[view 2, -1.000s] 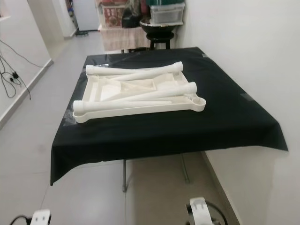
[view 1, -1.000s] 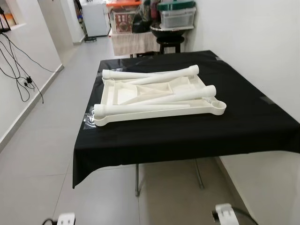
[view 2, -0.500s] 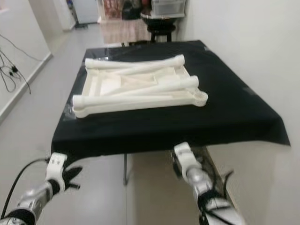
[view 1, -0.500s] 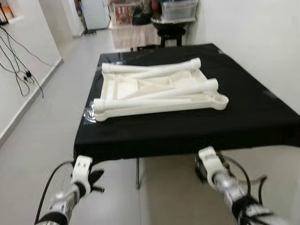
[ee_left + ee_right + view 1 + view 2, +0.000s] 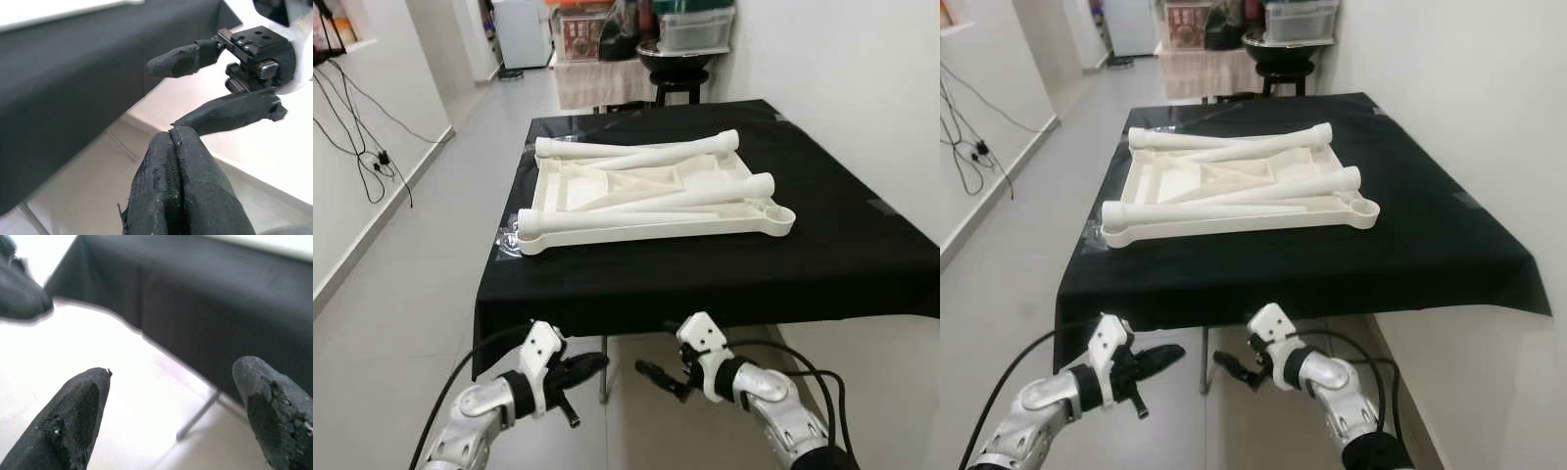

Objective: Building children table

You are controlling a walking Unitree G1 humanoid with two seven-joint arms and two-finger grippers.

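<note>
A cream plastic children's table top (image 5: 576,186) lies upside down on a table with a black cloth (image 5: 822,255). Four cream legs lie loose across it: two at the back (image 5: 636,157), two toward the front (image 5: 607,219). Both grippers hang in front of the cloth's front edge, pointing at each other. My left gripper (image 5: 585,365) is shut, its fingers (image 5: 176,186) pressed together with nothing in them. My right gripper (image 5: 658,378) is open and empty, its fingers (image 5: 73,416) well apart.
A dark stool (image 5: 675,73) with plastic boxes stands behind the table. A white wall (image 5: 862,88) runs close along the right. Cables (image 5: 362,147) hang on the left wall. Grey tiled floor (image 5: 391,294) lies open to the left.
Both arms have come up and inward in front of the cloth's front edge, so the grippers now face each other. The camera has tilted slightly; the table parts have not moved.
</note>
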